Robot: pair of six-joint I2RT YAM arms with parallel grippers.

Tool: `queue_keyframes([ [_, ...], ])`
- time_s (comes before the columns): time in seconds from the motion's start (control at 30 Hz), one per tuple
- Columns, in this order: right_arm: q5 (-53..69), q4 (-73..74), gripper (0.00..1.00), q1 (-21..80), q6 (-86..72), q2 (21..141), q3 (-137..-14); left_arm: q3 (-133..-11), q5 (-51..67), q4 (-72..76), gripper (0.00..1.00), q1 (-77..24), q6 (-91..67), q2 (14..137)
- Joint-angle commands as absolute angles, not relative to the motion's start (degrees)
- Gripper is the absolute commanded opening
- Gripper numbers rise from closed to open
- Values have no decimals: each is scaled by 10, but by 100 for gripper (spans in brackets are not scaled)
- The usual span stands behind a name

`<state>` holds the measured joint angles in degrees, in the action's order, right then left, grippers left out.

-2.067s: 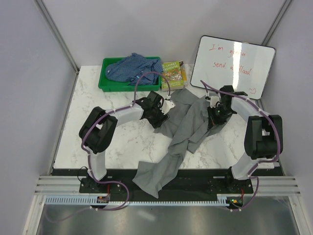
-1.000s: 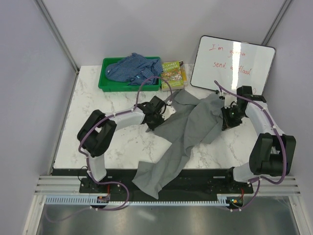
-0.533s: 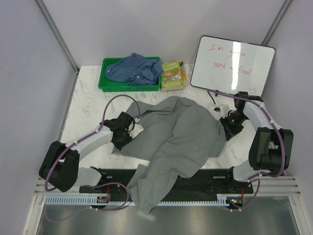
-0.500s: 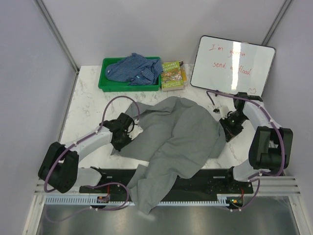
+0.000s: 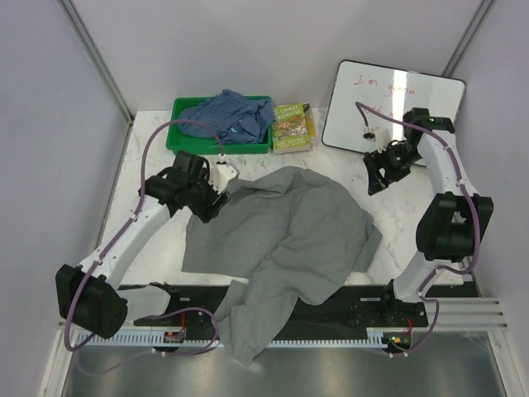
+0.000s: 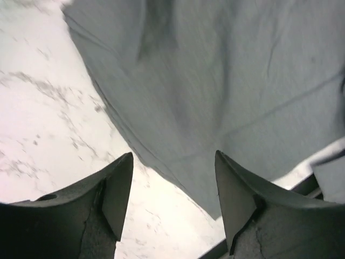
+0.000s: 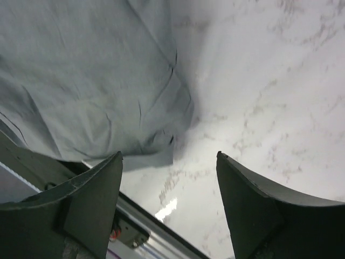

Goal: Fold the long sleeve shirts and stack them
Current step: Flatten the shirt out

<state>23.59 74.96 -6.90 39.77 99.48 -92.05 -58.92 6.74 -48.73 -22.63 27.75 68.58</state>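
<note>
The marble bench (image 5: pixel 149 157) is carrying nearly everything, and the grey shirt (image 5: pixel 289 223) is lying opened out across its middle. The shirt's near part is spilling over the near edge, with a length of cloth hanging down toward the arm bases. A whiteboard (image 5: pixel 397 107) is leaning at the far right. A green tray (image 5: pixel 178 142) is sitting at the far left with the blue checked shirt (image 5: pixel 227 116) bunched inside it, and a small book (image 5: pixel 291 126) is lying just right of the tray. The left jaws are hovering apart over the grey shirt's left edge with nothing between them, and the left wrist view is showing only cloth and marble below. The right jaws are also standing apart and empty, raised near the whiteboard and clear of the shirt's right edge. The step in hand is probably flattening the grey shirt before the first fold. To do it well, the arms should be drawing the overhanging part back onto the bench. They should be taking matching corners and pulling evenly so the diagonal ridge across the middle is smoothed out. The sleeves may be tucked under the body, though the creases are making that hard to tell, so they should be found before any folding starts.
</note>
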Motion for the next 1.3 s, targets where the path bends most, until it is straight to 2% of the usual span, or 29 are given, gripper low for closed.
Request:
queue_keyframes([
  [0.0,309,674,77,-34,305,1059,-951,-689,149,-421,71,-213,263,785],
  [0.13,329,627,78,-17,250,1109,-951,-767,208,-383,79,-215,241,914],
  [0.27,353,610,81,-4,227,1152,-954,-849,201,-375,82,-218,240,1018],
  [0.43,338,585,80,28,209,1175,-959,-877,193,-375,82,-218,277,1098],
  [0.5,335,589,64,32,203,1186,-977,-882,178,-377,77,-217,284,1122],
  [0.53,340,593,37,33,203,1188,-985,-881,178,-376,64,-215,287,1124],
  [0.6,350,615,11,35,208,1180,-1003,-877,196,-376,40,-208,291,1107],
  [0.63,357,620,0,35,208,1169,-1005,-875,199,-376,14,-207,288,1095],
  [0.67,367,627,0,40,214,1138,-1005,-869,199,-376,5,-200,283,1082],
  [0.7,377,649,0,44,234,1119,-1000,-866,200,-376,2,-198,283,1047],
  [0.83,396,695,0,116,280,993,-908,-811,193,-381,2,-192,313,942],
  [1.0,291,648,0,336,259,839,-679,-673,172,-403,2,-192,372,840],
  [1.1,262,626,15,438,243,794,-670,-575,159,-409,2,-188,418,776],
  [1.13,283,640,26,450,248,798,-680,-553,155,-410,2,-187,431,763],
  [1.2,306,680,43,452,274,824,-701,-500,142,-415,2,-184,460,725],
  [1.23,305,692,56,450,289,830,-707,-476,142,-419,2,-180,474,713],
  [1.27,302,697,62,433,311,828,-714,-464,140,-421,2,-180,493,690],
])
